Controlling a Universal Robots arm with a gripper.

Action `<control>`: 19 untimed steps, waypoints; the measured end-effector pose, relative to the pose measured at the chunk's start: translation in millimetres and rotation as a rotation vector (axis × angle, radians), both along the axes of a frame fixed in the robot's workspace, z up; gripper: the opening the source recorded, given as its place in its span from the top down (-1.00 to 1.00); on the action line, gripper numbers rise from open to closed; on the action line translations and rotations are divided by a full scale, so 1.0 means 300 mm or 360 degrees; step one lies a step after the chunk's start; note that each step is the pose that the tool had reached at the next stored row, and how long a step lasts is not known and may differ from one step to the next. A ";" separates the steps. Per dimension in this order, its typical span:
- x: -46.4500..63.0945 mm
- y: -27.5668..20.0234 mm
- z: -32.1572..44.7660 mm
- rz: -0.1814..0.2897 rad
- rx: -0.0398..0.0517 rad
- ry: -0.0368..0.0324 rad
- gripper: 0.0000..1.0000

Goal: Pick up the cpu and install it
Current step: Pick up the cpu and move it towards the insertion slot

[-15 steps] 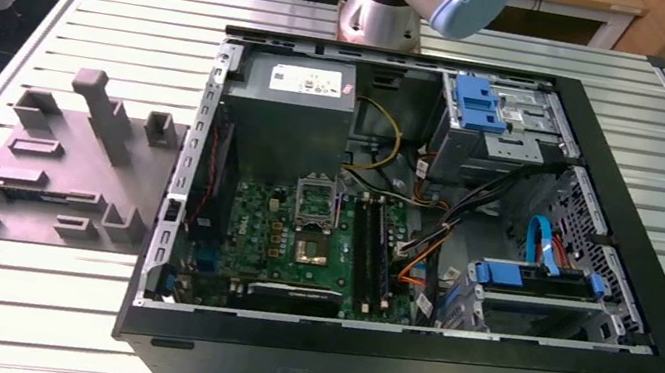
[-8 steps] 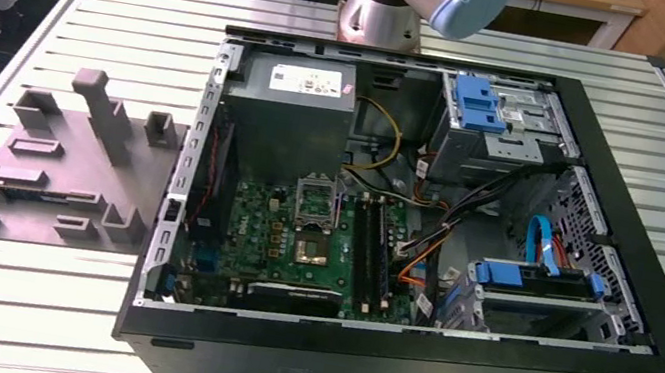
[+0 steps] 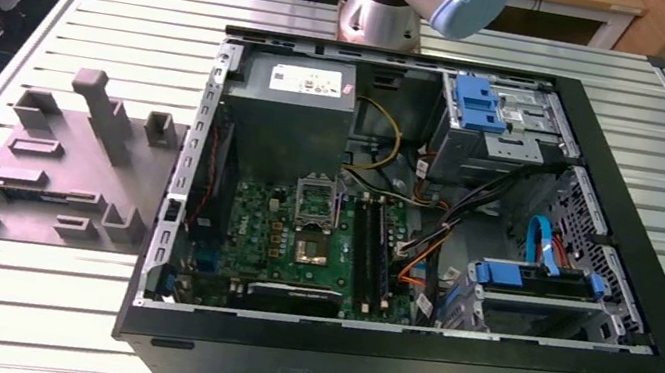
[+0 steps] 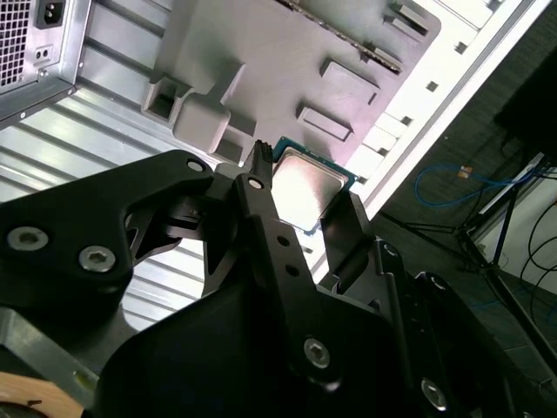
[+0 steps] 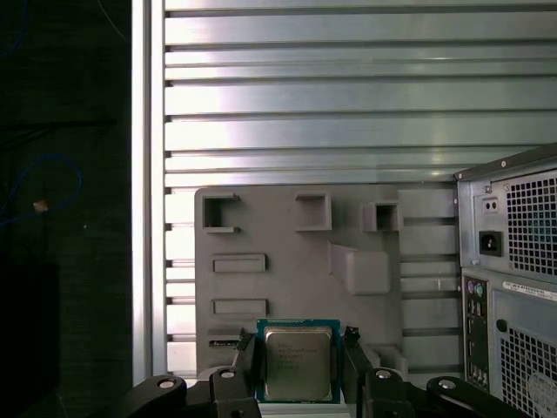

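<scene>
cpu (image 5: pixel 298 361) gripped by end effector (image 5: pixel 300 355) over grey fixture (image 5: pixel 287 287) on slatted table (image 5: pixel 348 87).

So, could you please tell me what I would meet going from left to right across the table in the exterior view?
Grey moulded tray → green circuit board → loose cables → drive cage with blue clips.

On a slatted table (image 3: pixel 0 313) in the exterior view, a tray (image 3: pixel 51 170) is being kept at nine o'clock of a computer case (image 3: pixel 410 372), the arm's base (image 3: pixel 381 17) at twelve. The cpu (image 5: pixel 298 366) is being held by the gripper (image 5: pixel 299 347) over the tray.
</scene>
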State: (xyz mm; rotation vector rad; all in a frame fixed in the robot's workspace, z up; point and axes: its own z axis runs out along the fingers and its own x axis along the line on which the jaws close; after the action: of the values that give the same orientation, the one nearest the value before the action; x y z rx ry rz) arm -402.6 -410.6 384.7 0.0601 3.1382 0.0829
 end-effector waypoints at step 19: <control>0.017 0.000 0.000 0.0000 0.0000 0.0000 0.06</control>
State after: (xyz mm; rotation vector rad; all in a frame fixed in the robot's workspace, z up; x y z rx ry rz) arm -397.5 -410.6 384.8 0.0600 3.1384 0.0828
